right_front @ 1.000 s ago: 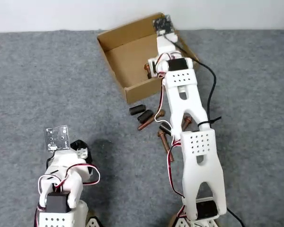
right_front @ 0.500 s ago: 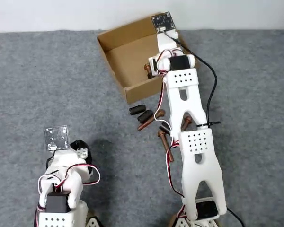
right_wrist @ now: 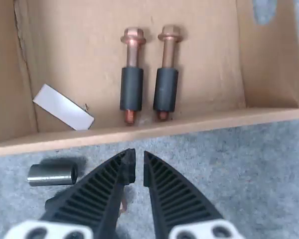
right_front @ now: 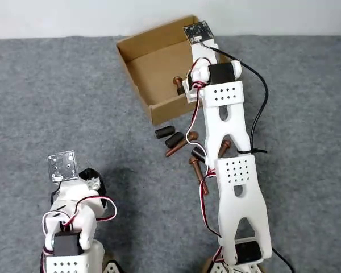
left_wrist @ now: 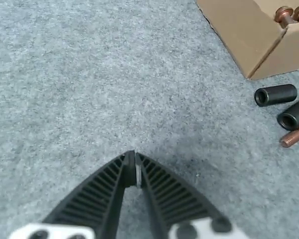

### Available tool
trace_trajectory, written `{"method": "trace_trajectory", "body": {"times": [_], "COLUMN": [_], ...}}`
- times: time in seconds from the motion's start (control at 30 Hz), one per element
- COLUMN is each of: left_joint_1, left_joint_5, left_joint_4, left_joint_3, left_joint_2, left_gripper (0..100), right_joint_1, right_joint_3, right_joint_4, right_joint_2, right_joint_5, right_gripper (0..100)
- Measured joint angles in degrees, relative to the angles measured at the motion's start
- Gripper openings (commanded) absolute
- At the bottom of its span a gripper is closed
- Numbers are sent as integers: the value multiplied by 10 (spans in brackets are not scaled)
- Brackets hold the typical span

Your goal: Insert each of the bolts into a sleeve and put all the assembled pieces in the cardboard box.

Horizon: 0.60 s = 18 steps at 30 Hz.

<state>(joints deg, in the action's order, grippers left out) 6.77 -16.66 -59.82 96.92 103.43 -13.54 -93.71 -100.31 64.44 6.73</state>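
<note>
Copper bolts sat inside black sleeves as two finished pieces point(right_wrist: 132, 89). They lay side by side on the floor of the box point(right_wrist: 139, 133), tips against its near wall and heads pointing away. Lying parallel like that, they left room for more. A white slip point(right_wrist: 63, 107) lay beside them.

The right hand point(right_wrist: 138, 164) hung just outside that near wall, jaws a little apart and gripping nothing, so it was free to fetch the next part. Loose sleeves point(right_front: 170, 135) and loose bolts point(right_front: 179, 145) clustered on the grey surface point(right_front: 57, 102) just beside the box, some partly under the right arm. I judged several pairings still undone.

The left hand point(left_wrist: 132, 167) was clenched on nothing, tips touching, low over bare surface well apart from the parts. It was probably parked there to keep out of the other arm's way.
</note>
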Motion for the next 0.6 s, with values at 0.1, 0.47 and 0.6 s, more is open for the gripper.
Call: {"method": "trace_trajectory", "body": {"times": [0.1,0.47,0.6], "left_joint_1": [2,2,2], "left_joint_5": [0,0,0], "left_joint_4": [0,0,0], "left_joint_3": [0,0,0], "left_joint_2": [0,0,0], "left_gripper": [6,6,6], "right_joint_1": [0,-23,-22], "right_joint_3": [0,91,260], "right_joint_4": [-1,-2,-2], "right_joint_2": [-14,-115,-215], "right_joint_5": [-10,-19,-18], "right_gripper": [9,11,12]}}
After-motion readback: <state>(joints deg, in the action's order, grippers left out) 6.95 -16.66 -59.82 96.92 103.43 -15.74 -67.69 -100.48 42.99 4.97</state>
